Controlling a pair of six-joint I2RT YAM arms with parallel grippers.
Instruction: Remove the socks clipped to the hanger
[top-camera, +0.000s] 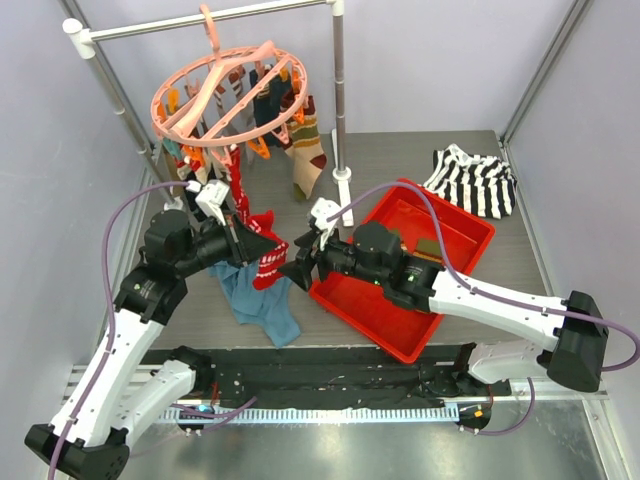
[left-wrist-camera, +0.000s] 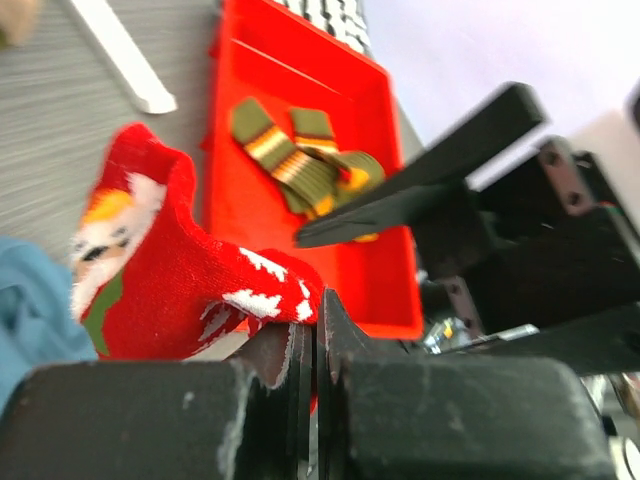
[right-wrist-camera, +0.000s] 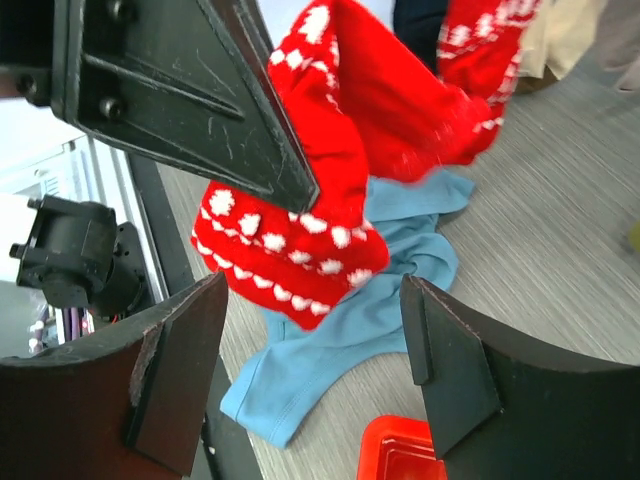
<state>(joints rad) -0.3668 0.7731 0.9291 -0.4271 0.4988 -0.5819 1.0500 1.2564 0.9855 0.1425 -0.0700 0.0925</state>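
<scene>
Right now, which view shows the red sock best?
Left wrist: the red sock shows nearly whole, pinched in the left hand. Right wrist shows its cuff, partly hidden; top external shows it small.

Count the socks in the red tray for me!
2. One olive-orange sock lies beside the other in the red tray, near its far end. More may be hidden behind the arm.

Left fingers (left-wrist-camera: 150, 420) together; right fingers (right-wrist-camera: 470, 370) apart

red-white sock (right-wrist-camera: 300, 255), olive-orange socks (left-wrist-camera: 300, 170), red tray (top-camera: 365, 305), blue cloth (top-camera: 265, 305)
</scene>
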